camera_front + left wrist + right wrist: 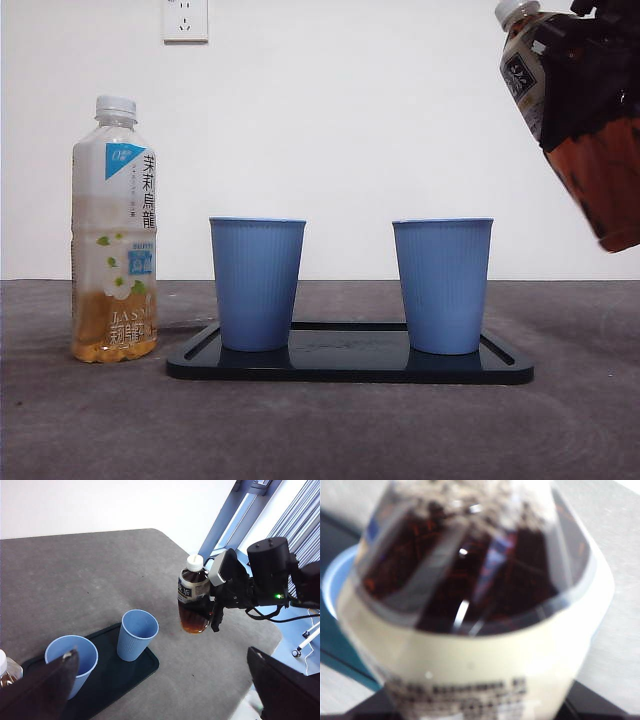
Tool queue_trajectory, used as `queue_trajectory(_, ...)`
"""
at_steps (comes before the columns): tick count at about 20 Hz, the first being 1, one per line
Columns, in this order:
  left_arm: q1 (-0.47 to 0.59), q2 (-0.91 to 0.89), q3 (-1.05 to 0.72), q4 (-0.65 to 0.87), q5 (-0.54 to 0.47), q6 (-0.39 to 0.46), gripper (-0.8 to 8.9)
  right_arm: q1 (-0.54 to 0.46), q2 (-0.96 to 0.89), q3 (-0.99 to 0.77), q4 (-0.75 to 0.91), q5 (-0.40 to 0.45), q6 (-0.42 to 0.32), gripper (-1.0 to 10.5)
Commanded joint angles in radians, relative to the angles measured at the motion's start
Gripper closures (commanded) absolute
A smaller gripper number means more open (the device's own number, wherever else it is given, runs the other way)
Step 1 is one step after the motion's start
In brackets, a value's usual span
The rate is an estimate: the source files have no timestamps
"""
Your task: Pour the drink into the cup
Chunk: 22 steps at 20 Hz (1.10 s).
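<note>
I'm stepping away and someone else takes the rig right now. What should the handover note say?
Right gripper: shut on the dark tea bottle, held in the air, tilted, beside the tray; white cap still on.
Left gripper: open, waiting, holding nothing.
Two blue cups stand upright on the black tray; the jasmine tea bottle stands beside the tray.
Done: bottle picked up.
Left: carry it over a cup, pour.
</note>
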Motion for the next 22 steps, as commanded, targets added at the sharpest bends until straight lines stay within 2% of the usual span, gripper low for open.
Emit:
queue_trajectory(1, -0.004, 0.006, 0.023, 0.011, 0.000, 0.005, 2.20, 0.036, 0.041, 0.101, -0.058, 0.095, -0.076, 8.0)
queue_trajectory(3, -0.004, 0.006, 0.023, 0.011, 0.000, 0.005, 2.20, 0.079, 0.098, 0.164, -0.145, 0.188, -0.113, 8.0)
queue_trajectory(6, -0.004, 0.006, 0.023, 0.011, 0.000, 0.006, 2.20, 0.129, 0.188, 0.220, -0.217, 0.274, -0.143, 8.0)
queue_trajectory(10, -0.004, 0.006, 0.023, 0.009, 0.000, 0.006, 2.20, 0.171, 0.296, 0.229, -0.272, 0.412, -0.208, 8.0)
queue_trajectory(13, -0.004, 0.006, 0.023, 0.005, 0.000, 0.006, 2.20, 0.201, 0.356, 0.229, -0.296, 0.555, -0.267, 8.0)
queue_trajectory(15, -0.004, 0.005, 0.023, 0.004, 0.000, 0.006, 2.20, 0.221, 0.375, 0.229, -0.295, 0.612, -0.291, 8.0)
queue_trajectory(20, -0.006, 0.005, 0.023, 0.004, 0.000, 0.005, 2.20, 0.269, 0.395, 0.229, -0.290, 0.625, -0.341, 8.0)
queue_trajectory(22, -0.006, 0.005, 0.023, 0.004, 0.000, 0.005, 2.20, 0.276, 0.411, 0.229, -0.292, 0.673, -0.349, 8.0)
